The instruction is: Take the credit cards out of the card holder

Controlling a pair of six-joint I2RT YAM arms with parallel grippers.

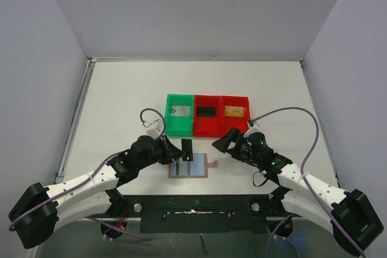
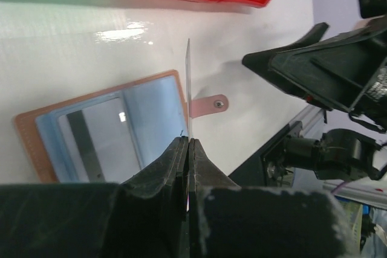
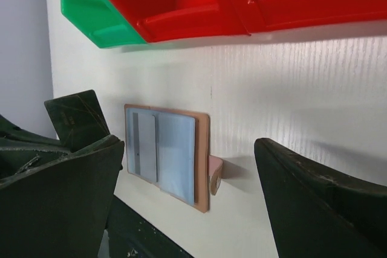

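Left fingers (image 2: 172, 170) clenched on card (image 2: 188, 83), upright over holder (image 2: 103, 128) edge. Right gripper (image 1: 228, 140) released wide, beside holder. Risk: thin edge-pinch slips, card drops back on holder.

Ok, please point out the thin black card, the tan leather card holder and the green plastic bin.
thin black card (image 1: 187, 147): top view, its middle.
tan leather card holder (image 3: 202, 161): right wrist view, its right border.
green plastic bin (image 1: 179, 132): top view, its near wall.
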